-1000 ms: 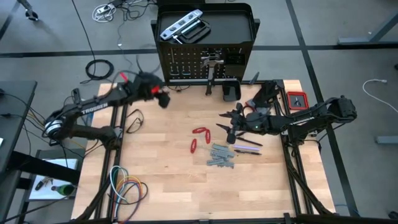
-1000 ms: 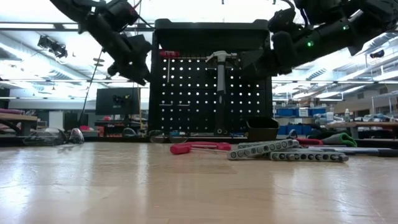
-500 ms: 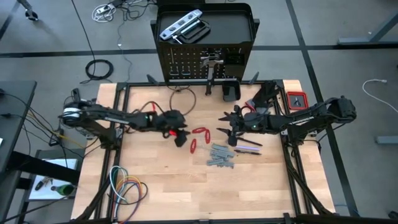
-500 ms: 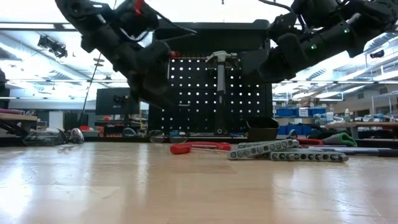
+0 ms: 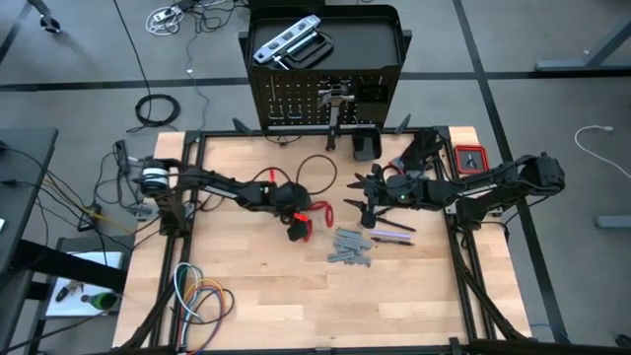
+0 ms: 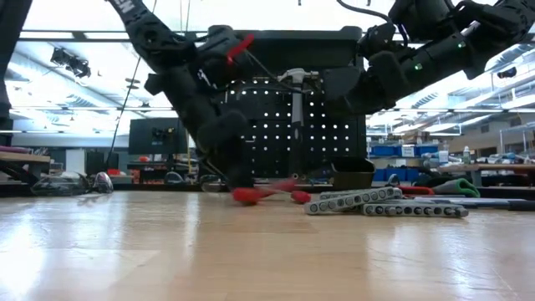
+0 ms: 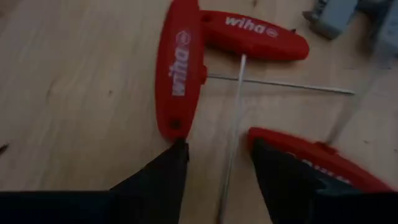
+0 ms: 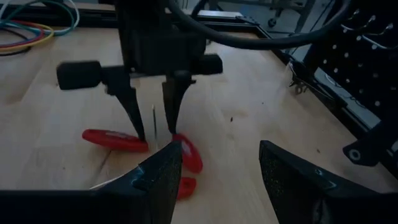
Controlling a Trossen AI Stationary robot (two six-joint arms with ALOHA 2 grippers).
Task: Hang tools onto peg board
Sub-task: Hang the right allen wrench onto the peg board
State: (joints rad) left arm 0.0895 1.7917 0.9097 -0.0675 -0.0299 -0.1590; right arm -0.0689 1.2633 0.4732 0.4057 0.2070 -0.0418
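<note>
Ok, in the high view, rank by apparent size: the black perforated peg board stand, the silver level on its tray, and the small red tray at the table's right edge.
1. Black perforated peg board stand, by far the largest.
2. Silver level, long and narrow; it sits nearer the overhead camera, so it may look slightly bigger.
3. Small red tray, smallest.

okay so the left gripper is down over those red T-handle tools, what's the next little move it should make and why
Probably close the fingers. The left gripper is open, and its fingers straddle the thin steel shaft of one red T-handle tool lying on the table. The shaft already sits between them, so shutting should grip it. The right gripper waits, open, above the grey perforated beams.
</note>
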